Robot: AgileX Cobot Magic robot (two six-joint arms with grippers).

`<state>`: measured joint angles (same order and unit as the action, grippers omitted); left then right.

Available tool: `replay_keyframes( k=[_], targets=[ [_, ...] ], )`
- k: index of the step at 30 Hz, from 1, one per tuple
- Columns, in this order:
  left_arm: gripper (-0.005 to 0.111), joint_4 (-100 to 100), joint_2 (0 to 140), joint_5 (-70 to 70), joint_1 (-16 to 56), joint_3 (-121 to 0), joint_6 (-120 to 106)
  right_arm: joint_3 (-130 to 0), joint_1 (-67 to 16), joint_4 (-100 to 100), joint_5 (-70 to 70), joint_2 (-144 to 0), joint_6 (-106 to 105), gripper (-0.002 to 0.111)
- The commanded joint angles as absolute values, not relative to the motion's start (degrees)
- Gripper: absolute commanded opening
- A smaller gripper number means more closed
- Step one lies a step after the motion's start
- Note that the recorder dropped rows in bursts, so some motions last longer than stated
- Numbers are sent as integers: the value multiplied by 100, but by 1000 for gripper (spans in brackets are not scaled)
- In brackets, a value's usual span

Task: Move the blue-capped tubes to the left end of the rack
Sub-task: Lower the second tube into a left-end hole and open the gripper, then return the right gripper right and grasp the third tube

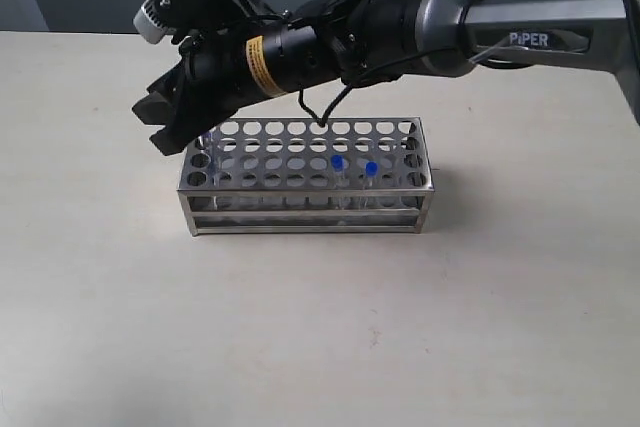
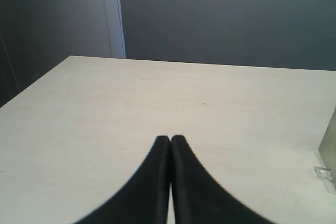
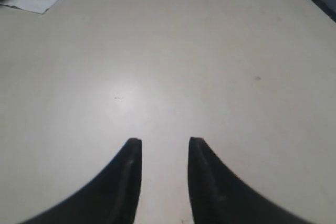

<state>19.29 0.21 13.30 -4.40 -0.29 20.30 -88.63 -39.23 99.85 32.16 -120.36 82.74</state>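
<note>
Exterior view: my right pincer (image 1: 160,125) hangs over the left end of the rack (image 1: 310,209). Two blue-capped tubes (image 1: 338,163) stand right of the middle, and more stand at the left end, under my pincer. I judge I am between carries. The next move calls for staying over the left end, closing the pincer there and rising away.

Left wrist view: my left pincer (image 2: 170,140) is pressed together over the pale, matte table (image 2: 157,93), with a grey wall (image 2: 226,14) behind.

Right wrist view: my right pincer (image 3: 165,142) stands apart, with nothing between its jaws.
</note>
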Motion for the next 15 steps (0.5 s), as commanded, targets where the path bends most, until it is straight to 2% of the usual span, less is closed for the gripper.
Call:
replay_keyframes(
  k=[1, 8, 15],
  targets=[
    [0, 1908, 0, 1331, -401, -10, 2036, -8874, -3931, 9995, 3062, -11958, 8286, 31],
    [0, 1908, 0, 1331, -401, -10, 2036, -8874, -3712, 9995, 2669, -11748, 8587, 31],
    [0, 1908, 0, 1331, -401, -10, 2036, -7996, -2422, 9995, 3770, -10795, 8862, 27]
  ],
)
